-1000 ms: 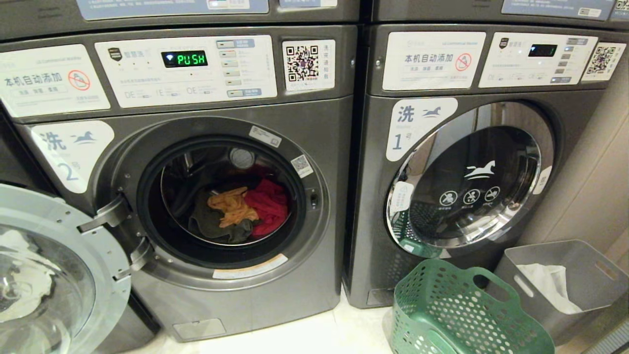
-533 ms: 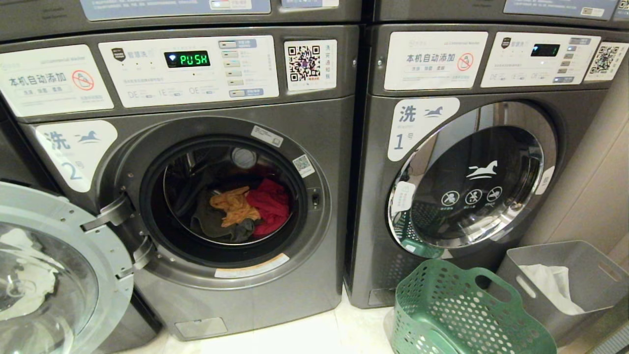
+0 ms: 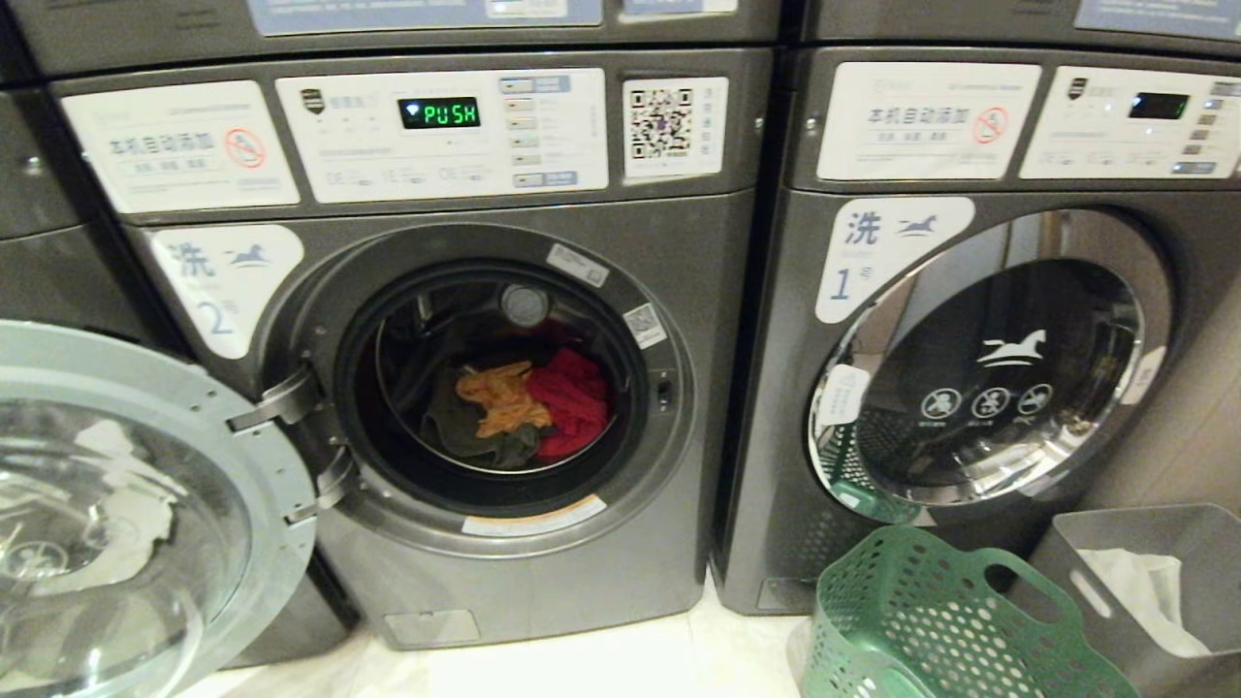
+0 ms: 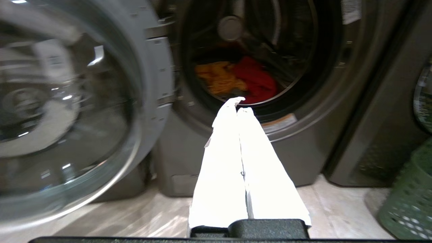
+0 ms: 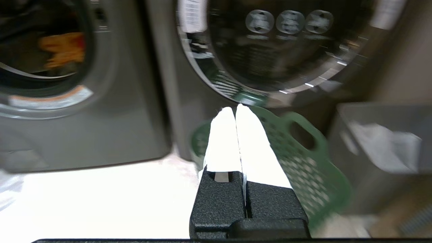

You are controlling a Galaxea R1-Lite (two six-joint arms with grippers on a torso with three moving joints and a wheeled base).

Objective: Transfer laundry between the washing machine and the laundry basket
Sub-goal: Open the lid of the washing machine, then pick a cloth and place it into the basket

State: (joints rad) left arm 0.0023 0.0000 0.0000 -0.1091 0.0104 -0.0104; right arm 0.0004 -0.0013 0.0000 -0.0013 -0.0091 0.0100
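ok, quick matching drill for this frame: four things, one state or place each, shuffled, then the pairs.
Things:
1. washer 2 door
2. washer 1 door
3. red garment
4. white bag

States/places:
A. in the grey bin
B. swung open
C. in the drum, beside the orange garment
D. closed

Pairs: 1-B, 2-D, 3-C, 4-A

Display reads PUSH; washer labels 2, 1.
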